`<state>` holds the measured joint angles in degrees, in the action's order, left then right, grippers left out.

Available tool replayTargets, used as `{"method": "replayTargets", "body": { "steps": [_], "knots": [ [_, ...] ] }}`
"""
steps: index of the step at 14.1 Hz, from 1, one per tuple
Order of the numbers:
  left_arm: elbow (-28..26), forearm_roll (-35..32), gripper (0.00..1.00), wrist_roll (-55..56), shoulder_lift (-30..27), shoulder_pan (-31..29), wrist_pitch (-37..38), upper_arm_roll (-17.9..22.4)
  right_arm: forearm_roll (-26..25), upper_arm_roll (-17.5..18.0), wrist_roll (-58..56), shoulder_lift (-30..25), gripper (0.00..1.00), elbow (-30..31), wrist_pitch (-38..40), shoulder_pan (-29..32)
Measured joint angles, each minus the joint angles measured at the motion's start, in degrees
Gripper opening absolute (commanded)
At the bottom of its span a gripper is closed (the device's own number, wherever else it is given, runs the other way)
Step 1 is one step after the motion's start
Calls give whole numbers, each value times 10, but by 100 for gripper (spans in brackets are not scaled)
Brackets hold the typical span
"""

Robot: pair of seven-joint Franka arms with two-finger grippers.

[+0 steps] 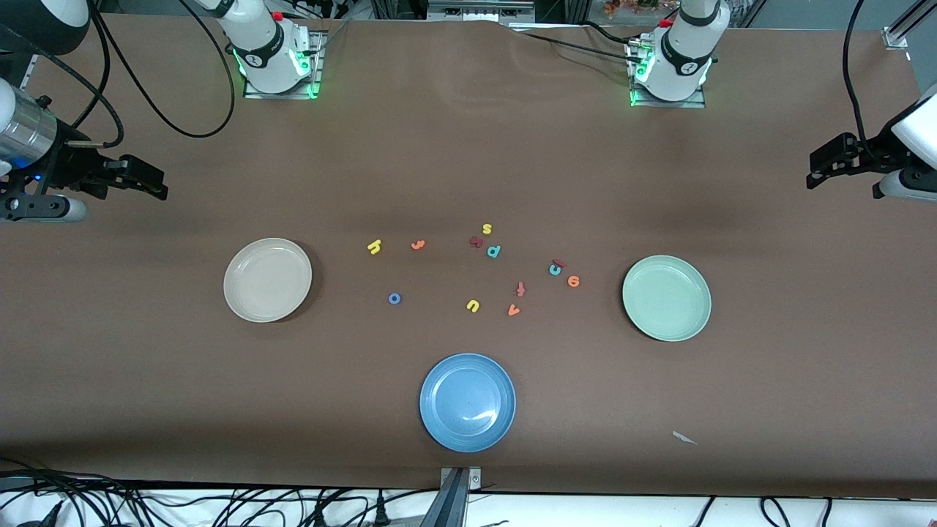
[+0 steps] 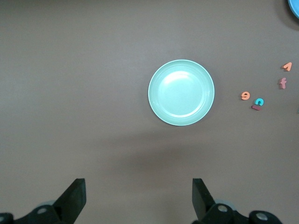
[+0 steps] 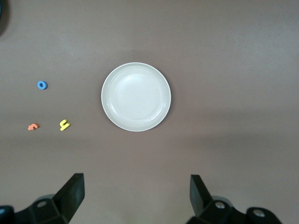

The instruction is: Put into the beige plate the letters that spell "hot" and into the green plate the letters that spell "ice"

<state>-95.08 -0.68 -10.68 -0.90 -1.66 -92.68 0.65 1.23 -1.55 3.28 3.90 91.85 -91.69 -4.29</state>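
- The left gripper (image 2: pixel 135 200) is released, with both fingers spread wide and nothing between them. It hangs over bare table at the left arm's end, and the arm waits.
- The right gripper (image 3: pixel 135 198) is also released and carries nothing. It hangs over bare table at the right arm's end.
- The green plate (image 1: pixel 635 316) lies toward the left arm's end, well apart from the left gripper. It holds no letters.
- The beige plate (image 1: pixel 236 300) lies toward the right arm's end, well apart from the right gripper. It holds no letters.
- The 3 letters for "ice" lie on the table near the green plate: the teal c (image 1: pixel 555 270) touches the dark red i (image 1: pixel 558 262), and the orange e (image 1: pixel 573 281) sits just beside them.
- The 3 letters for "hot" lie on the table near the beige plate: the yellow h (image 1: pixel 375 247), the orange t (image 1: pixel 417 244) beside it, and the blue o (image 1: pixel 394 298) nearer the front camera.
- The blue plate (image 1: pixel 432 424) lies nearest the front camera, between the 2 other plates.
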Motion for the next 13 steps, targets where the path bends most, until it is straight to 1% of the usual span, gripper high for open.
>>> {"method": "replayTargets", "body": {
  "steps": [13],
  "knots": [
    [4, 0, 100, 0, 6, -6, 0, 2, 0, 0, 0, 0, 100, 0, 0, 0]
  ]
}}
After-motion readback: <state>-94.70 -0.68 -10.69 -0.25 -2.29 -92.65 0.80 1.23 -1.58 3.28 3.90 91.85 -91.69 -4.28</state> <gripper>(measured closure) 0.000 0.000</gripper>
